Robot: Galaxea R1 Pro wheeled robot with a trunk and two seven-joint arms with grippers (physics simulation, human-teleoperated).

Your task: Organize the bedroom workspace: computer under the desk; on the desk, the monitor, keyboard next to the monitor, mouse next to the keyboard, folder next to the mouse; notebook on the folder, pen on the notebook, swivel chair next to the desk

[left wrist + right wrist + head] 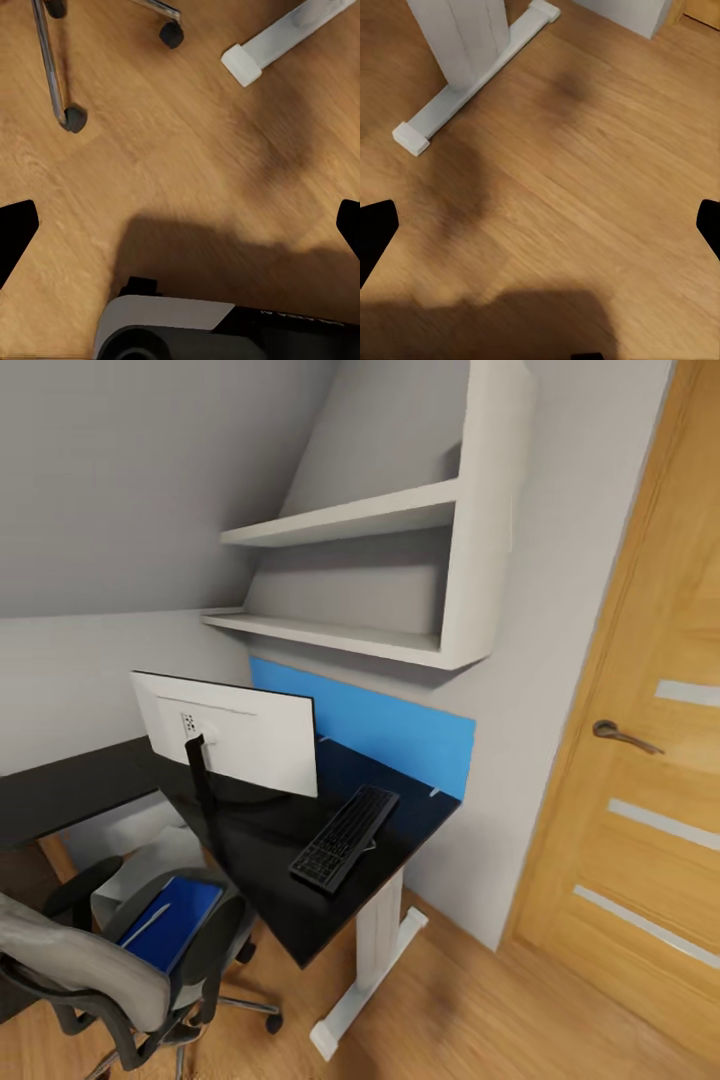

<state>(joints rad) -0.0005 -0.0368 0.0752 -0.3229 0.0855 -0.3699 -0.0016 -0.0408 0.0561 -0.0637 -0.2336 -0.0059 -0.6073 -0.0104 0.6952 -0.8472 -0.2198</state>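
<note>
The monitor (pixel 240 735) stands on the black desk (pixel 300 915) with its white back toward me. The keyboard (pixel 342 838) lies on the desk just right of it. At the lower left, the grey swivel chair (pixel 95 970) carries the blue folder (pixel 175 922) on its seat, and a thin whitish pen (pixel 147 925) rests on the folder. A pale grey box, likely the computer (pixel 150 865), sits under the desk behind the chair. The mouse and notebook are out of view. My left gripper (pixel 180 225) and right gripper (pixel 540 225) hang open over the bare floor, holding nothing.
White wall shelves (pixel 380 580) hang above the desk, and a wooden door (pixel 640 760) stands at the right. The desk's white leg (pixel 461 37) and foot (pixel 241 64) rest on the wood floor. Chair casters (pixel 73 118) are near my left gripper.
</note>
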